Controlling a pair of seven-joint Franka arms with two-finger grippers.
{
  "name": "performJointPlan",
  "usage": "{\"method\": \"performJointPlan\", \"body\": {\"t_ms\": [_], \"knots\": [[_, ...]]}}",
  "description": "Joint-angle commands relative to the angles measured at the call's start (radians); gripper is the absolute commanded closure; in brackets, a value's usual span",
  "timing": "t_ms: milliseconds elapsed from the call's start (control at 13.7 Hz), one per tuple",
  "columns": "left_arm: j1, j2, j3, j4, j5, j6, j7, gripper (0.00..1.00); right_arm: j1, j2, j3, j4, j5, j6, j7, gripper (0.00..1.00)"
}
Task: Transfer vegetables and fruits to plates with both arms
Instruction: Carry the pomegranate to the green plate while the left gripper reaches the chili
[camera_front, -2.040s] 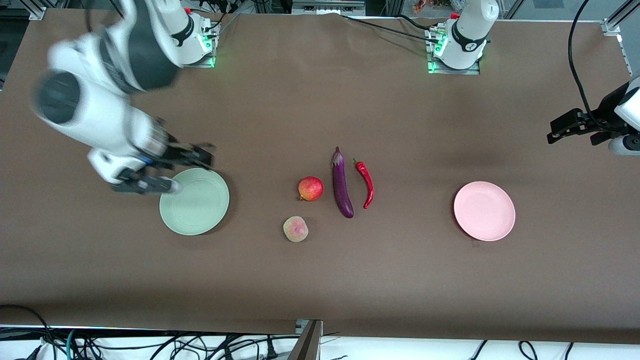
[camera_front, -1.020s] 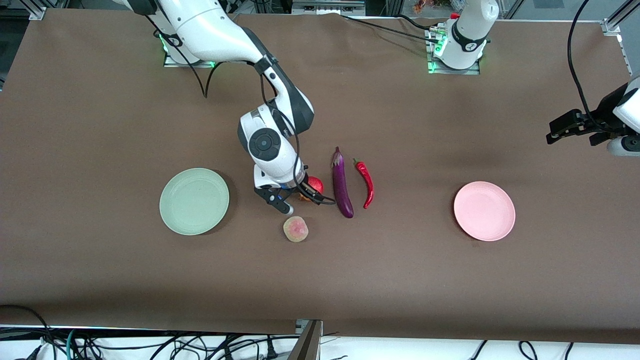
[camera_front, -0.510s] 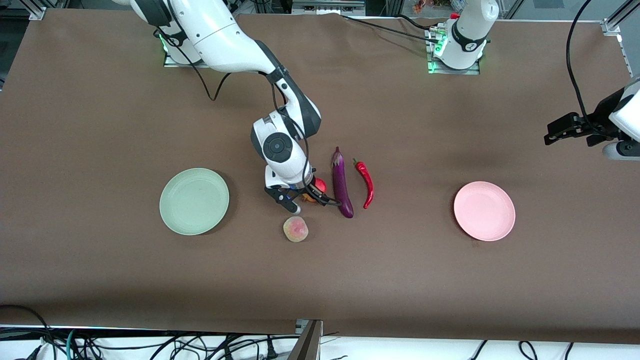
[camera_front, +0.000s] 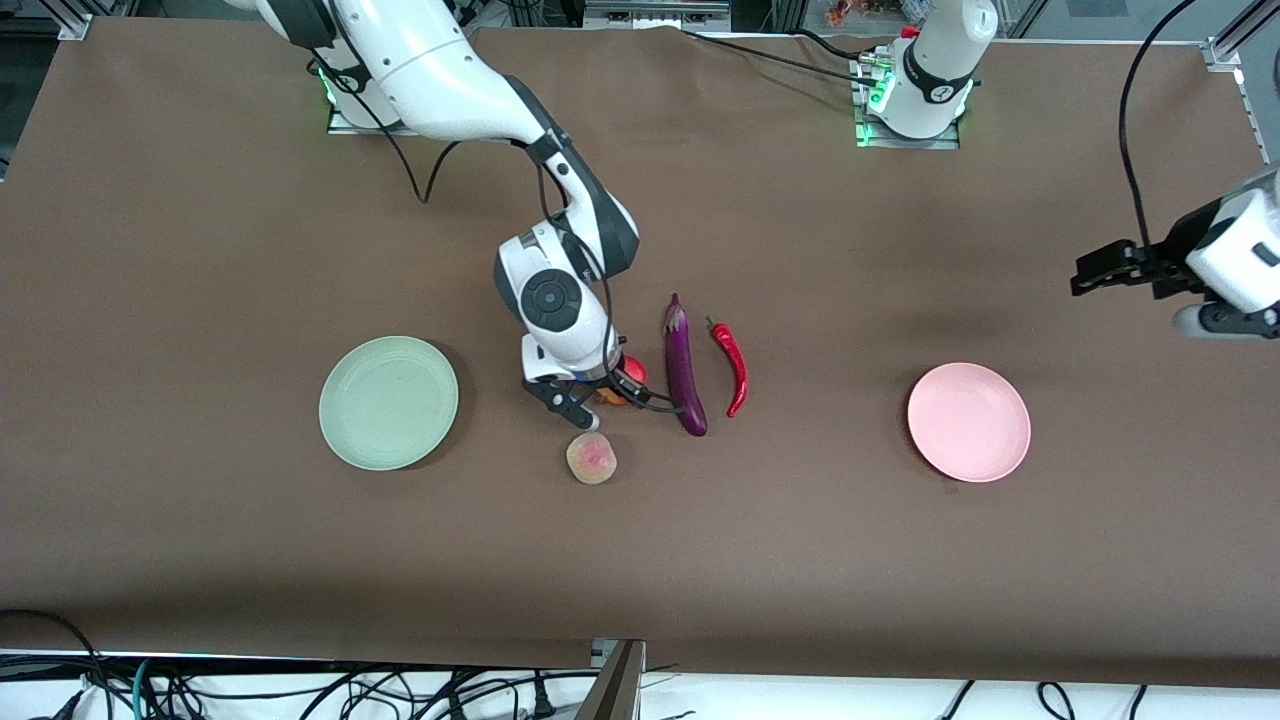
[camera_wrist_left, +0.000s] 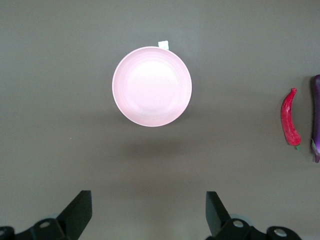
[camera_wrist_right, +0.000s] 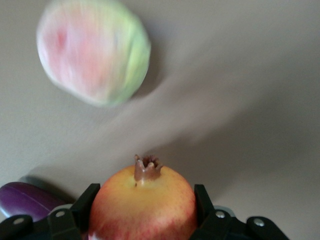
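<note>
Pomegranate (camera_front: 630, 372) mostly hidden under right tool (camera_front: 590, 400).

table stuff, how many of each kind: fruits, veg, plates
Fruits: 2, the red-orange fruit between the right gripper's fingers and the peach.
Vegetables: 2, the eggplant and the chili pepper.
Plates: 2, the green plate and the pink plate.
Total: 6
</note>
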Motion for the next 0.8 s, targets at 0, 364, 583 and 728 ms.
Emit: {"method": "performJointPlan", "body": {"t_ms": [0, 364, 583, 728], "knots": [[-0.068, 0.086, -0.005, 0.035, -0.017, -0.018, -0.059, 0.00, -0.068, -0.129, -0.071, -0.023, 0.006, -0.227, -0.274, 0.81], [-0.198, 0.195, -0.018, -0.012, -0.239, 0.101, -0.222, 0.00, -0.083, -0.146, -0.375, -0.111, 0.008, -0.377, -0.826, 0.77], [-0.327, 0.204, -0.018, -0.199, -0.248, 0.407, -0.328, 0.00, -0.123, -0.129, -0.388, -0.204, 0.008, -0.244, -0.880, 0.64], [-0.410, 0.239, -0.022, -0.290, -0.251, 0.618, -0.399, 0.00, -0.141, -0.105, -0.388, -0.201, 0.020, -0.208, -0.880, 0.37]]}}
